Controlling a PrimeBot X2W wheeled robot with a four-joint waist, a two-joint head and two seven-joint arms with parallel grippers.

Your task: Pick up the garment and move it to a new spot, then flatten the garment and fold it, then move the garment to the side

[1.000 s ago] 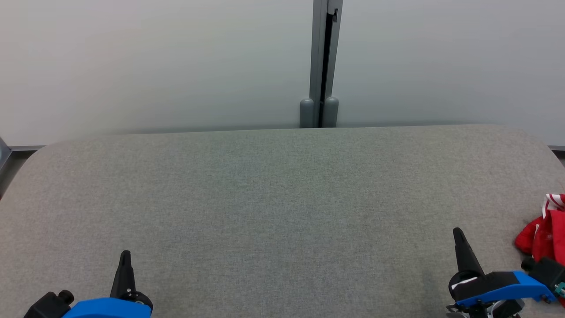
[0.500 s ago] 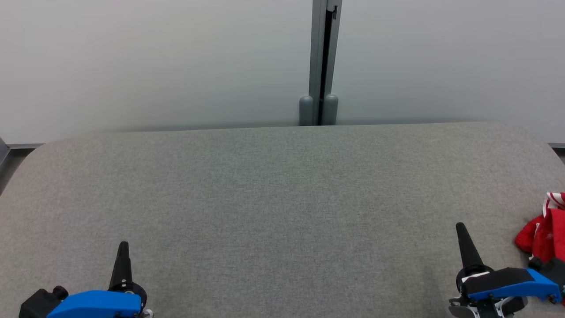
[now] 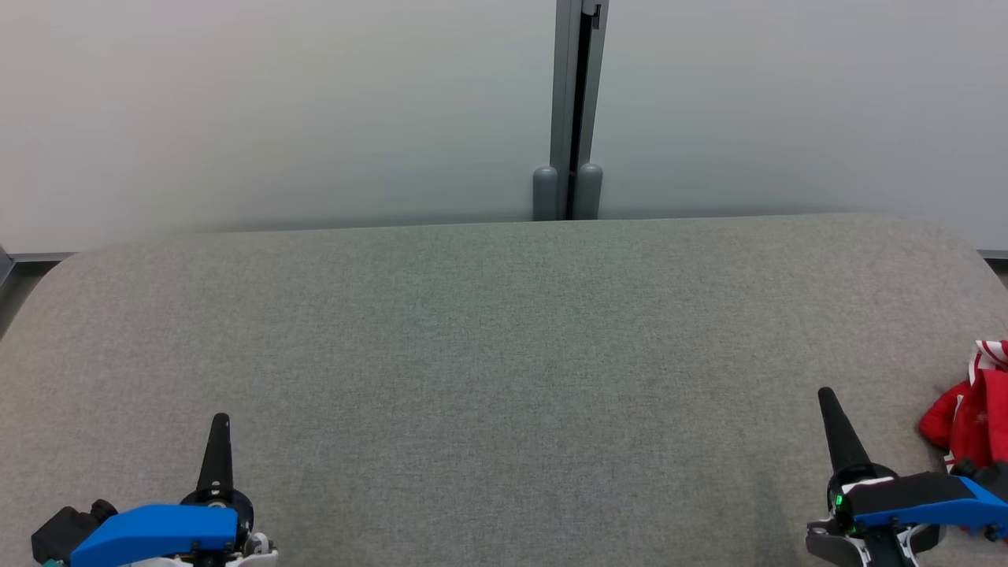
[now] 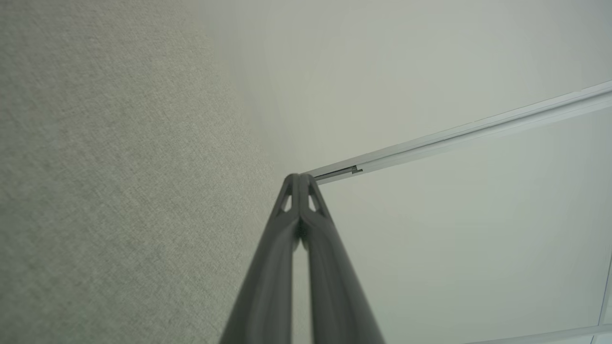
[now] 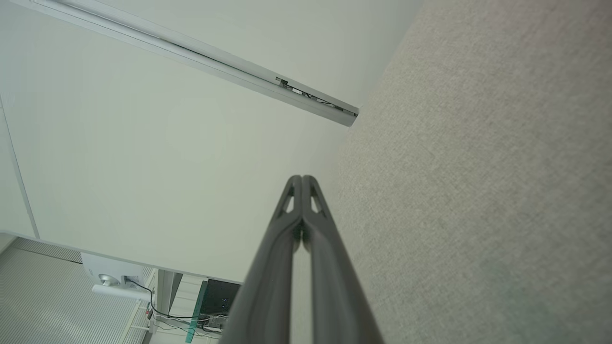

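Head view: a red garment (image 3: 970, 413) is seen bunched at the right edge of the table (image 3: 504, 354), near the right gripper (image 3: 824, 392). That and the left gripper (image 3: 220, 418) are closed, empty. Soft, light cloth is expected; a raised fold is best pinched.

This looks like a lab or test bay in an office: a grey felt-covered table (image 3: 504, 354) set against pale partition panels (image 3: 276, 110) joined by a metal post (image 3: 568, 110), with what may be a computer box (image 5: 217, 298) and loose cables (image 5: 165, 314) beyond.
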